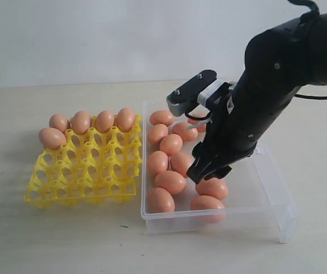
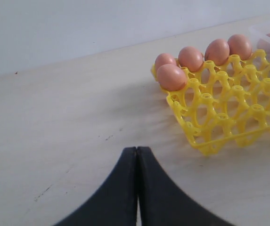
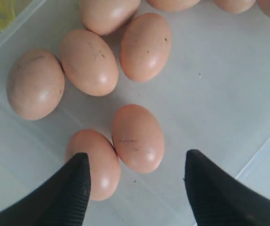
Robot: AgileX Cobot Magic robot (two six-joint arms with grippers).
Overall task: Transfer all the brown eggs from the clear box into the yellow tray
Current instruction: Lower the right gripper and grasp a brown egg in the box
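Observation:
Several brown eggs (image 1: 170,181) lie loose in the clear box (image 1: 266,197) at centre right. Several more eggs (image 1: 104,121) fill cups along the far edge and left corner of the yellow tray (image 1: 86,171). My right gripper (image 3: 137,165) hangs open inside the box, above two touching eggs (image 3: 137,137) near its front wall. One finger (image 3: 78,181) overlaps the egg on its side (image 3: 97,162); nothing is gripped. My left gripper (image 2: 137,149) is shut and empty over bare table, short of the tray (image 2: 229,117); it is out of the exterior view.
The right arm (image 1: 277,85) slants over the box's right half and hides part of it. The box's low front wall (image 1: 209,220) and latch tab (image 1: 287,225) face the table's near edge. Tray and box sit side by side, nearly touching.

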